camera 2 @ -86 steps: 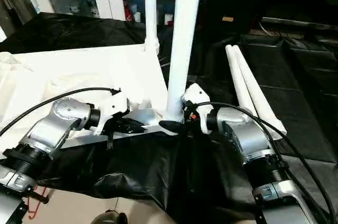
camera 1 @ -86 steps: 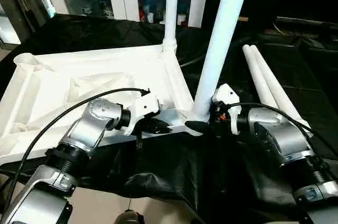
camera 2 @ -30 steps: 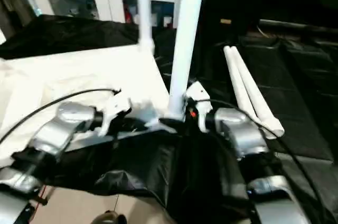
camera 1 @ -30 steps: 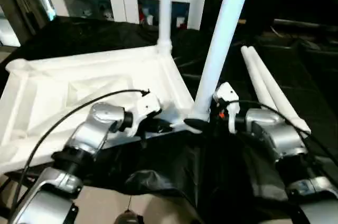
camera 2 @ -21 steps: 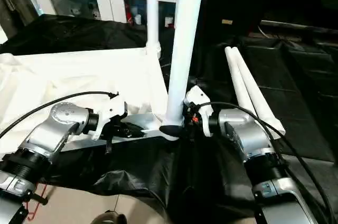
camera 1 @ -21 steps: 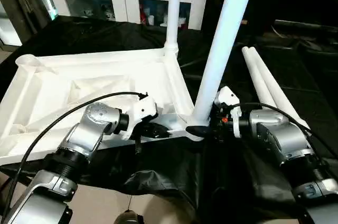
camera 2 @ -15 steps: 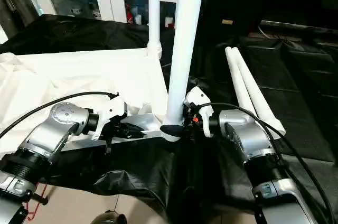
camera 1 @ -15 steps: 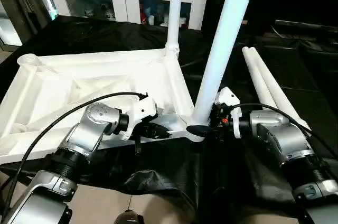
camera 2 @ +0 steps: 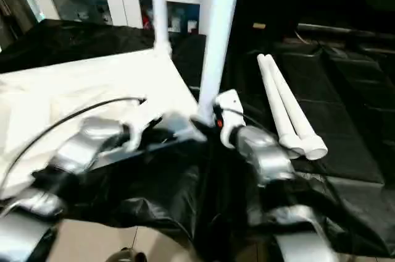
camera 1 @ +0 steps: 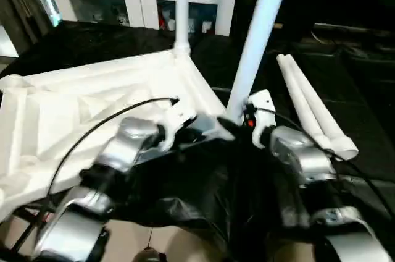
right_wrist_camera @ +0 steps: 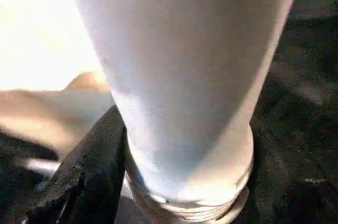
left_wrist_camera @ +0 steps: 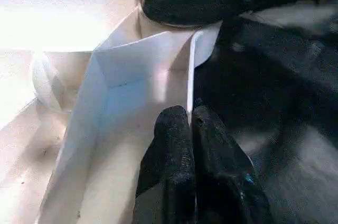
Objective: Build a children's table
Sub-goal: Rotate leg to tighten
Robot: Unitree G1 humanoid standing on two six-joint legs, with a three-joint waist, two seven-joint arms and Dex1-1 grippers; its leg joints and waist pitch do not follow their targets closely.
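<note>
Left gripper (left_wrist_camera: 190, 129) fully closed, fingertips against rim of upturned white ribbed plastic tabletop (camera 1: 74, 107). Right gripper (camera 1: 229, 127) partly spread, clasping base of upright white tubular leg (camera 1: 256, 33) at near corner socket. Beyond: second upright leg (camera 1: 181, 8). Beside right gripper: two loose white legs (camera 1: 311, 110) on black cloth (camera 1: 203, 206).

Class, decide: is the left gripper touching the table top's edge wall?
Touching. In the left wrist view, the left gripper, its fingers pressed together, sits against the edge wall of the table top.
</note>
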